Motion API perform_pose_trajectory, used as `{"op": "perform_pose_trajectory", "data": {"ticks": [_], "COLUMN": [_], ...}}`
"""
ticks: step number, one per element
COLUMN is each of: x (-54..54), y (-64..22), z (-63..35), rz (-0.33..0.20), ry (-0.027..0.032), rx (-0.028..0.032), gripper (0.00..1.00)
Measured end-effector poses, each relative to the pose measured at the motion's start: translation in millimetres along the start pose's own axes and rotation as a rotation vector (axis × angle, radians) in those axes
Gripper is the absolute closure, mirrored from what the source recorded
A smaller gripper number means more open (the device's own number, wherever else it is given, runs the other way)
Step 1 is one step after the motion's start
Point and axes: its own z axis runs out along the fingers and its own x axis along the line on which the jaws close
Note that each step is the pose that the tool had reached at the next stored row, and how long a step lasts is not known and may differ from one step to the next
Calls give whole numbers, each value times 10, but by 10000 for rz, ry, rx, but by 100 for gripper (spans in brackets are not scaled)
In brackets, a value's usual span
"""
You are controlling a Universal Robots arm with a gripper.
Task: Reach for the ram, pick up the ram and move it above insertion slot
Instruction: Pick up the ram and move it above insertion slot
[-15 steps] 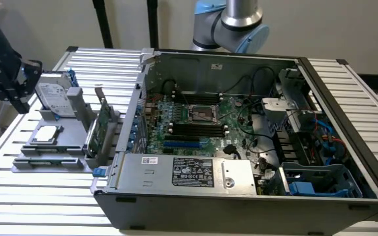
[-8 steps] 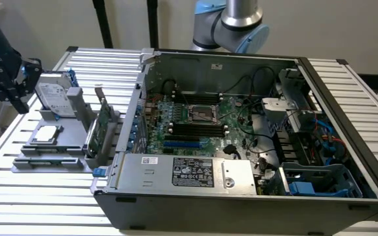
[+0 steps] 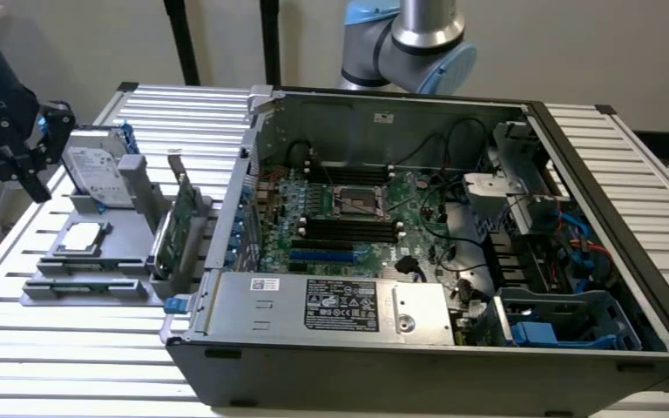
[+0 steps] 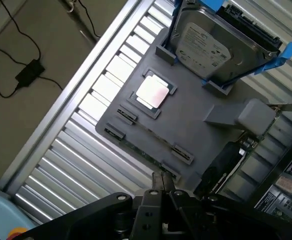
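The ram (image 4: pixel 145 154) is a thin green stick standing on edge in clips near the edge of a grey fixture (image 4: pixel 196 125); in the exterior view the ram (image 3: pixel 83 283) lies at the fixture's near end. My black gripper (image 3: pixel 11 157) hangs high above the fixture at the exterior view's left, well apart from the ram. In the wrist view the gripper (image 4: pixel 162 181) points down just off the fixture's edge, close to the ram's end. Its fingertips (image 4: pixel 157 179) stand together with nothing between them. The motherboard's black slots (image 3: pixel 347 228) lie inside the open computer case.
The grey fixture (image 3: pixel 125 228) also carries a hard drive (image 3: pixel 93 170) in a blue bracket, a CPU (image 3: pixel 84 237) and a taller green expansion card (image 3: pixel 179 228). The open case (image 3: pixel 613 261) fills the slatted table's middle. Cables and a power brick (image 4: pixel 30 72) lie on the floor.
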Motion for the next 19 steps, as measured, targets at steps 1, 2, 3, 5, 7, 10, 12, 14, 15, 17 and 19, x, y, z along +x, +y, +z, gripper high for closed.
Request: {"op": "perform_pose_trajectory", "data": {"ticks": [1,2,3,5,7,10,12,14,15,17,19], "x": [0,0,0,0,1,0,0,1,1,0,1], "y": [0,0,-1,-1,-1,-2,-3,-3,-4,-5,-5], "z": [3,8,13,22,31,45,55,72,80,97,115], "rz": [-180,-359,-545,-905,-1279,-1820,-2178,-2538,-2724,-3094,-3452], "ry": [8,16,22,38,53,75,90,104,113,128,143], "rx": [-1,-1,-2,-3,-5,-7,-8,-9,-10,-11,-12], "gripper": [89,89,89,89,89,89,89,89,89,89,89]}}
